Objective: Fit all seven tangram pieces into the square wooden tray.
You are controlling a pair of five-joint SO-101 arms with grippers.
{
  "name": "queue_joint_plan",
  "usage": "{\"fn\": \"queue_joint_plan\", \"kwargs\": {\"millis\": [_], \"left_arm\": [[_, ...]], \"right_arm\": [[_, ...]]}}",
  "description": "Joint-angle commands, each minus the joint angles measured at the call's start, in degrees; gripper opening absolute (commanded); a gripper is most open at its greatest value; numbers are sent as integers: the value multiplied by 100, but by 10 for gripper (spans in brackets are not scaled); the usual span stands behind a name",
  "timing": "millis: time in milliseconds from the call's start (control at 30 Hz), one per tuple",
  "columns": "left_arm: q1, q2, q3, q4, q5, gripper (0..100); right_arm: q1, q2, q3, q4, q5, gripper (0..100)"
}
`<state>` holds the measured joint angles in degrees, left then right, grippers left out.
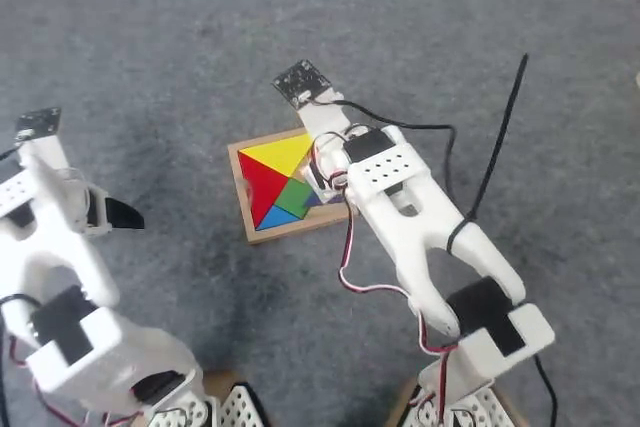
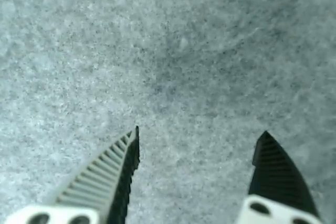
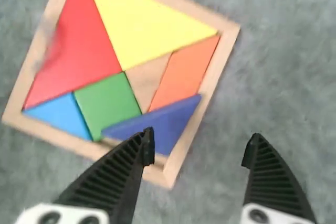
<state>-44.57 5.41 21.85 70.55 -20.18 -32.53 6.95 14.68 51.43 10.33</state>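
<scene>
Bare grey mat [image 1: 150,77] around the tray [image 1: 241,197] — right arm [image 1: 420,217] over one side

**Hidden and Cut Off**

From above, the right arm [image 1: 400,197] hid part of the tray [image 1: 240,197] and its pieces. At the right wrist, a finger [image 3: 118,174] covered an edge of the purple piece [image 3: 168,121], one tray corner was cut off, and the red piece [image 3: 73,56] looked smeared.

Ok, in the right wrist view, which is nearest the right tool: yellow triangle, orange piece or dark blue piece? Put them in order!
1. Dark blue wooden piece, at the wooden tray's near edge, beside the right tool.
2. Orange wooden piece, just beyond it.
3. Large yellow wooden triangle, at the tray's far side.
</scene>
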Motion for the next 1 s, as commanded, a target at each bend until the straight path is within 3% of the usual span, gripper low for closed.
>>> {"fn": "queue_joint_plan", "kwargs": {"millis": [0, 633, 967], "left_arm": [[35, -35, -224, 18, -44, 336], [18, -35, -215, 26, -44, 336], [237, -132, -224, 62, 26, 336]], "right_arm": [[57, 330, -79, -444, 44, 277], [-242, 585, -97, 163, 18, 277], [224, -1218, -44, 593, -202, 277]]}}
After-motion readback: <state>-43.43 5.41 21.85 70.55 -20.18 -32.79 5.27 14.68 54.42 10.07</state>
